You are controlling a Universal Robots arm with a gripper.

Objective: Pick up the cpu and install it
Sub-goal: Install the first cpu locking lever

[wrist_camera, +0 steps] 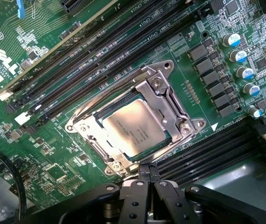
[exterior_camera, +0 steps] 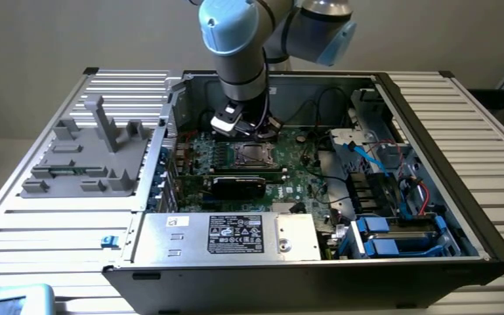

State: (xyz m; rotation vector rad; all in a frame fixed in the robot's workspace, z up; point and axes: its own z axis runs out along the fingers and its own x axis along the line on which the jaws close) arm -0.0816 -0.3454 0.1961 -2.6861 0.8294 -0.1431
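The cpu (wrist_camera: 135, 128), a flat silver-grey square with faint print, lies inside the open metal socket frame (wrist_camera: 170, 100) on the green motherboard. In the exterior view the cpu (exterior_camera: 252, 155) sits in the middle of the open computer case, just below the arm's wrist. My gripper (wrist_camera: 147, 173) is shut, its two black fingertips pressed together beside the cpu's near edge with nothing visible between them. From outside, the gripper (exterior_camera: 241, 136) hangs low over the socket's far side.
Black memory slots (wrist_camera: 100, 51) flank the socket, and capacitors (wrist_camera: 240, 70) stand on one side. A black graphics card (exterior_camera: 239, 186) and a silver power supply box (exterior_camera: 230, 235) lie nearer the case front. Blue drive bays (exterior_camera: 392, 236) and cables fill the exterior view's right. A grey fixture (exterior_camera: 86, 157) stands outside on the left.
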